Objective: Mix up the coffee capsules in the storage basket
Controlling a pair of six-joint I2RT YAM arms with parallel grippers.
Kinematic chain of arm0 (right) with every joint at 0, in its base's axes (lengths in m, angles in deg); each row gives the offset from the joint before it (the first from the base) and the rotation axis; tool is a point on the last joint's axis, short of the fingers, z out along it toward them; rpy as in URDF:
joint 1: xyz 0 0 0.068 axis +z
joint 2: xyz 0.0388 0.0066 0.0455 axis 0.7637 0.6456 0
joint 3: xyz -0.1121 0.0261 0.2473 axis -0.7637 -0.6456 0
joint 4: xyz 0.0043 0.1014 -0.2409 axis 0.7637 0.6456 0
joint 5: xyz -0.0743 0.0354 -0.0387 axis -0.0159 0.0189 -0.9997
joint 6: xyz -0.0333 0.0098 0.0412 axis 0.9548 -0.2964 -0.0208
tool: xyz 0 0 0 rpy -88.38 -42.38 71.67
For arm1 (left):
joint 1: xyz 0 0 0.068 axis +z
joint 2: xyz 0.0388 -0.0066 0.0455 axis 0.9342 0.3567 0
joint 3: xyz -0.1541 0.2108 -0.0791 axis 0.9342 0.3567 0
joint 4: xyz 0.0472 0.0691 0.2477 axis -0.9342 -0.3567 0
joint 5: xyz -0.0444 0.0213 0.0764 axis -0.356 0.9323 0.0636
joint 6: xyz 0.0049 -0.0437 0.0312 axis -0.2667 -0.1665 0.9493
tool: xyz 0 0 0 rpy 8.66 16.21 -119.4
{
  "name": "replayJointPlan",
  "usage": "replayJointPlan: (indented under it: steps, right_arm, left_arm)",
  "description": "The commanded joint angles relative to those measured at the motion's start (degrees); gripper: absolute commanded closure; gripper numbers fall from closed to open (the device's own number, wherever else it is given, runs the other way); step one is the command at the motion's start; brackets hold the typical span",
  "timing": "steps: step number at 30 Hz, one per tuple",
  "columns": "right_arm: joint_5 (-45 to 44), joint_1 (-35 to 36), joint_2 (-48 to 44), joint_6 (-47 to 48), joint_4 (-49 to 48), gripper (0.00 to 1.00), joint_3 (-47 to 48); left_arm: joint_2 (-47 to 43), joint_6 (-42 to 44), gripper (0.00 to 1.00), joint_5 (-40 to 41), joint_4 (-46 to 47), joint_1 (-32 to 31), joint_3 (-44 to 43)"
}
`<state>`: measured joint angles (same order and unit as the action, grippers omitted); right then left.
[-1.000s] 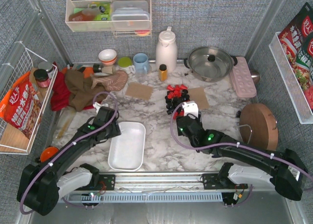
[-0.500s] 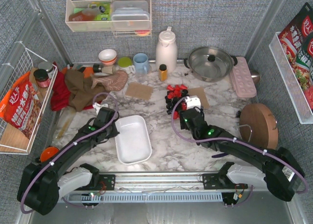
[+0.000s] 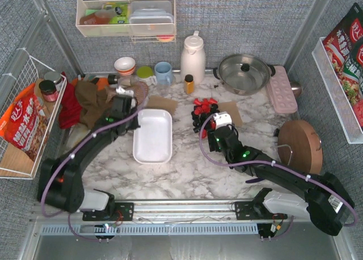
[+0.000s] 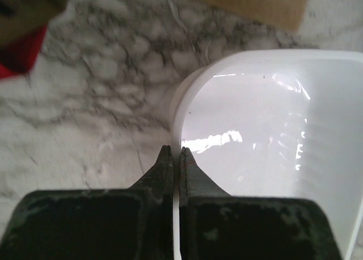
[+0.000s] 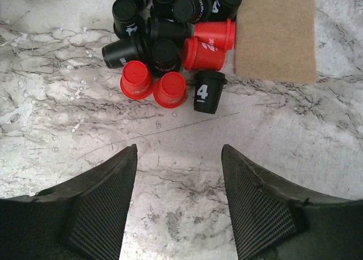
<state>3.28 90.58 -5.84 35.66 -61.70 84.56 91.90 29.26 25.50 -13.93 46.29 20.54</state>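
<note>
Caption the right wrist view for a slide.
Open right hand poised before a heap of red and black coffee capsules beside a tan mat.

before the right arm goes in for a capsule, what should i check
1. Left gripper shut on the basket rim: ok.
2. Basket bare inside, room for capsules: ok.
3. Right gripper open: ok.
4. Capsules piled on the table ahead of the right gripper, bare marble between: ok.
5. Any capsule in the basket: not ok, none yet.
6. Basket lying flat: cannot tell.
</note>
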Motion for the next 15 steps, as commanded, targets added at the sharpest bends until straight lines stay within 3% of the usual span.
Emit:
replayJointPlan:
  steps: [1,8,15]
  right_arm:
    - [0.6,-0.1,-0.2,0.4,-0.7,0.34,0.4]
    - [0.2,-0.5,1.1,-0.2,-1.7,0.34,0.4]
    - [0.2,-0.9,3.2,-0.3,-2.5,0.34,0.5]
  left_arm:
    - [10.7,10.0,1.0,-9.5,-5.5,5.5,-11.4]
    - [22.5,13.6,1.0,-10.9,-11.7,7.3,-20.8]
    - [25.9,10.5,1.0,-10.9,-9.8,10.8,-22.0]
